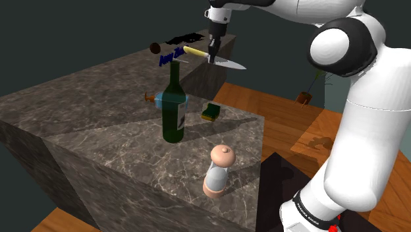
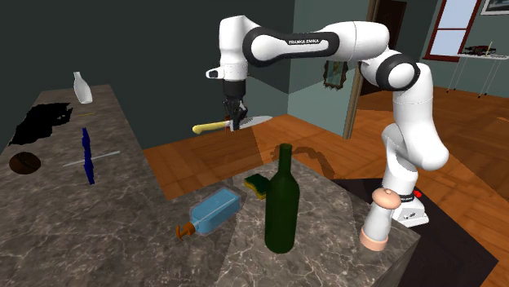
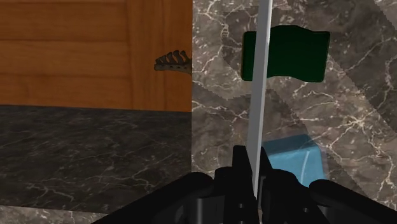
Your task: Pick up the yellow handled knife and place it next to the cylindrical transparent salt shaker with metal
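My gripper (image 1: 214, 51) hangs in the air, shut on the knife's blade close to its yellow handle (image 1: 193, 51); the steel blade (image 1: 232, 64) sticks out the other way. In the second exterior view the gripper (image 2: 235, 117) holds the knife (image 2: 210, 127) level, well above the floor beside the counter. The wrist view has the blade (image 3: 261, 89) edge-on between my fingers (image 3: 239, 167). The salt shaker (image 1: 219, 171), clear-bodied with a pinkish cap and base, stands upright at the counter's near corner (image 2: 381, 217), far from the gripper.
On the dark marble counter (image 1: 99, 86) a tall green bottle (image 1: 173, 105) stands between knife and shaker. A blue bottle (image 1: 172, 100) lies behind it, and a green-yellow sponge (image 1: 211, 112) sits by the edge. A brown bowl (image 2: 24, 163) and a white bottle (image 2: 81, 88) are far back.
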Robot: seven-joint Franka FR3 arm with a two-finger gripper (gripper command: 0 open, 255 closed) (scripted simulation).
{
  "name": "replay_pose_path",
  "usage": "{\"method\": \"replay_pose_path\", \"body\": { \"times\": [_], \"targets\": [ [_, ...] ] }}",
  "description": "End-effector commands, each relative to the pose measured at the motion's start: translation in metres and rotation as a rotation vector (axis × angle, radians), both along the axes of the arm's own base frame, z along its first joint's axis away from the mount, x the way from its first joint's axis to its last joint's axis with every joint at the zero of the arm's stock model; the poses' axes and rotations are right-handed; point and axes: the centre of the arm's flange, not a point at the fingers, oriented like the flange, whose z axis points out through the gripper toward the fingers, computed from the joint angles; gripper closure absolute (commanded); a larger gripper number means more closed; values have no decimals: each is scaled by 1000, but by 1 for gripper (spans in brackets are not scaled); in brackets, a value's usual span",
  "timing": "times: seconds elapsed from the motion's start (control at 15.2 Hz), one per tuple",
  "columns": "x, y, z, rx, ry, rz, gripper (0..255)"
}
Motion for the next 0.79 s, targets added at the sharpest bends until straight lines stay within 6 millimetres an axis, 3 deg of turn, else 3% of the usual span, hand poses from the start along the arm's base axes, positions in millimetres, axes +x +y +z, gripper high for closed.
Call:
{"method": "replay_pose_path", "body": {
  "times": [0.0,0.13,0.73],
  "targets": [
    [0,1,10,0,1,0,255],
    [0,1,18,0,1,0,255],
    [-106,54,18,0,1,0,255]
  ]
}}
